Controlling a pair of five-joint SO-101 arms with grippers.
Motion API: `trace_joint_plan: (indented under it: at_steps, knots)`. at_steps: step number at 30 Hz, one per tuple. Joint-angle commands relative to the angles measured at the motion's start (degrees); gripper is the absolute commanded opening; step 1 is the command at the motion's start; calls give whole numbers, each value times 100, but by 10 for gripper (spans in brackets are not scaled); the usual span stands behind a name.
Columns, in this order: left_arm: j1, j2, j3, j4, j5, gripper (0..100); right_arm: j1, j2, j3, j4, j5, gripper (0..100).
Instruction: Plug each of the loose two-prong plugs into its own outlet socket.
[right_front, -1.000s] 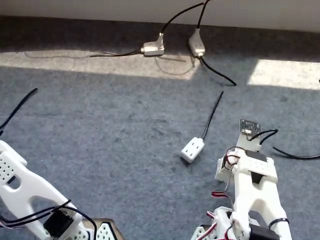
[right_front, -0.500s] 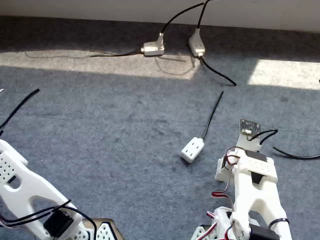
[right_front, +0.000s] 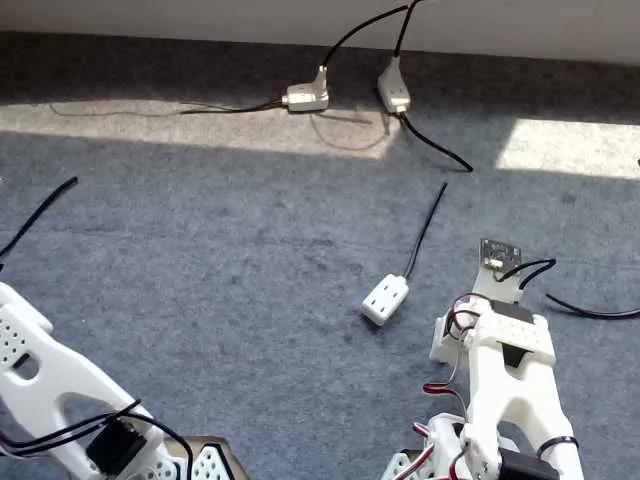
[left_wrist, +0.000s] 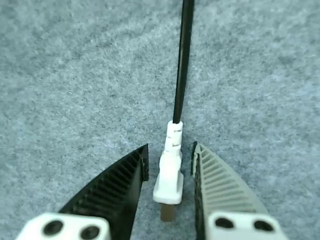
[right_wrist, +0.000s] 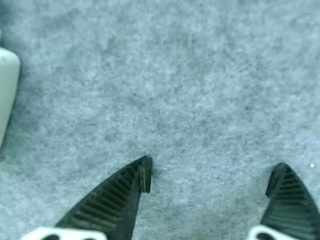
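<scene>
Left wrist view, left gripper (left_wrist: 170, 147) narrowly parted around white plug (left_wrist: 169, 176), right gripper (right_wrist: 213, 162) spread wide.

No text, label, number or sign can be read, neither on the plug (left_wrist: 169, 175) nor on the socket (right_front: 385, 298).

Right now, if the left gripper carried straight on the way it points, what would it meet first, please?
Probably the white plug, which lies on the carpet between the left gripper's open fingers; depth is unclear.
</scene>
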Motion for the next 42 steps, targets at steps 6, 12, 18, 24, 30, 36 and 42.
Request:
trace_joint_plan:
  at_steps: [6,12,18,24,30,36,42]
  knots:
    - [-242,-110,-4,26,-431,181,-75,-66,13,-110,-53,360]
    - [-347,-119,-13,26,-440,181,-66,-66,13,-110,-53,360]
    - [-444,-119,-13,26,-448,181,-75,-66,13,-110,-53,360]
    - [-505,-119,-13,26,-448,181,-66,-66,13,-110,-53,360]
    - [-567,-119,-13,26,-448,181,-66,-66,13,-110,-53,360]
    - [-637,-127,-22,26,-466,181,-66,-66,13,-110,-44,360]
    - [-664,-127,-22,26,-677,181,-66,-66,13,-110,-44,360]
